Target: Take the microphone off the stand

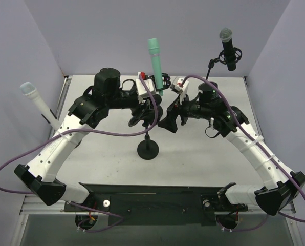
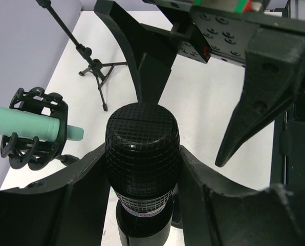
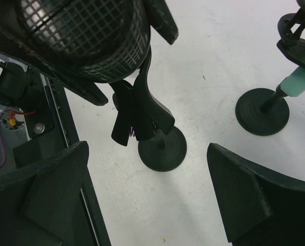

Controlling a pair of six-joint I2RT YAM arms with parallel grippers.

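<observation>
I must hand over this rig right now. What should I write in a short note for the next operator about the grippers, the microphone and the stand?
Left gripper: jaws closed against both sides of the black microphone.
Right gripper: wide open, holding nothing, facing the left one.
Stand: upright on its round base; its clip sits right under the microphone.
Done: the grasp appears made.
Left: lift the microphone out of the clip. Whether it is already free cannot be told.

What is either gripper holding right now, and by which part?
The left gripper pinches the black microphone by its mesh head, one finger on each side. The right gripper is open and holds nothing.
</observation>
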